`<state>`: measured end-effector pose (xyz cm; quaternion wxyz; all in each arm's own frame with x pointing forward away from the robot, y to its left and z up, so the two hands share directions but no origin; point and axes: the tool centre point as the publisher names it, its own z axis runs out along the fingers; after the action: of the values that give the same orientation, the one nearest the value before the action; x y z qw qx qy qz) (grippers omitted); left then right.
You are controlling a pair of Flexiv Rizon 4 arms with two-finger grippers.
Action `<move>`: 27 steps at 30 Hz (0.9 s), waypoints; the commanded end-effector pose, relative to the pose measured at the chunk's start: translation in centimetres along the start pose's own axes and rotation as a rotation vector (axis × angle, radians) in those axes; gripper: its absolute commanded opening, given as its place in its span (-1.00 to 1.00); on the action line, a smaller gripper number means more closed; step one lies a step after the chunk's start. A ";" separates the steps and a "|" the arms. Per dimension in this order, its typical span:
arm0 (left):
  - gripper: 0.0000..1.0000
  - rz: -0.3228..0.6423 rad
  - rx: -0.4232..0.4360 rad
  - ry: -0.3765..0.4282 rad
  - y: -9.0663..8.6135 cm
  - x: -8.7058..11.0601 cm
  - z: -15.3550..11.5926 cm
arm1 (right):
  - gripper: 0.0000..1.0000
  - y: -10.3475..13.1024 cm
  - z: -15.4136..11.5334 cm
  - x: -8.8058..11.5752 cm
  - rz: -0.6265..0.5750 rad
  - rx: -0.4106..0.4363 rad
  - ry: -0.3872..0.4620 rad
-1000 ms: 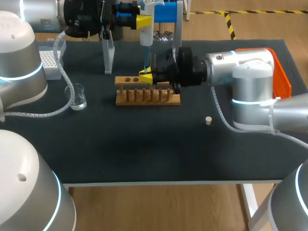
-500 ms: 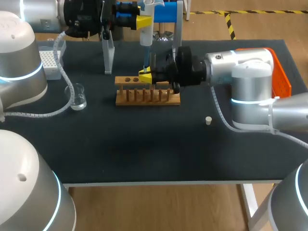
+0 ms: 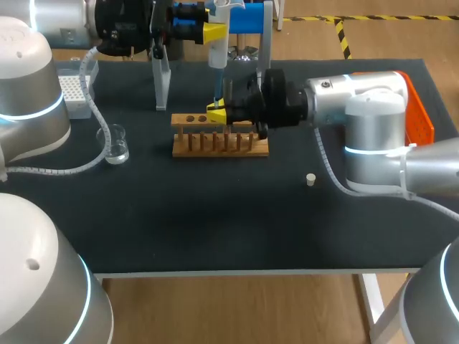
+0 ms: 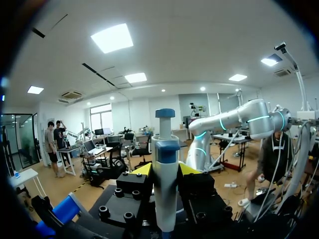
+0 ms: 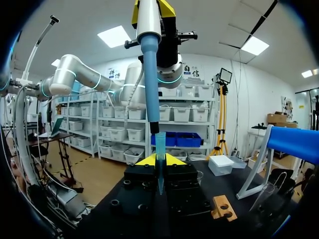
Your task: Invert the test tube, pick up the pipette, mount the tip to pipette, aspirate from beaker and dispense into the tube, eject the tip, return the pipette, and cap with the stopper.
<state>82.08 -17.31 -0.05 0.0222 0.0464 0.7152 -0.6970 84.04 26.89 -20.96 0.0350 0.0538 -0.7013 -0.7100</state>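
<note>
White plastic pipette [image 4: 165,191] with a blue knob on top stands straight up between the two yellow fingers [image 4: 141,170] of the left gripper [image 4: 165,170]. The fingers press on it from both sides and hold it tight, high over the table. It is long and round, like a fat pen. Lower down its body gets thin and blue. A pale blue see-through tip [image 5: 159,142] sits on the end, pointy like a tiny cone.

The tip points straight down, right between the yellow fingers [image 5: 144,160] of the right gripper [image 5: 160,160]. Those fingers are almost together and pinch the pale blue tip from two sides. The sharp end of the tip goes down between them.

Nearest on the flat black table [image 3: 215,229] lies a small white round stopper [image 3: 310,179], well apart from everything else. Further back stands a brown wooden rack [image 3: 219,145] with round holes on top and a row of little posts. The right gripper hangs just above it. Left of the rack, and apart from it, stands a round clear glass beaker [image 3: 115,143]. Behind the beaker is a white box [image 3: 73,92] full of tiny holes. An orange plastic bin [image 3: 419,115] sits at the far right. At the back is a grey stand [image 3: 162,79] with a blue bar on top, near the pipette.
</note>
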 end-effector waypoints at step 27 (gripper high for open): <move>-1.00 0.001 0.000 0.003 0.2 -0.1 0.0 | -1.00 0.5 -0.5 0.4 -0.003 -0.008 0.002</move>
<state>82.06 -17.33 0.03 0.0221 0.0466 0.7149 -0.6973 83.79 26.53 -20.83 0.0353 0.0557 -0.6983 -0.7128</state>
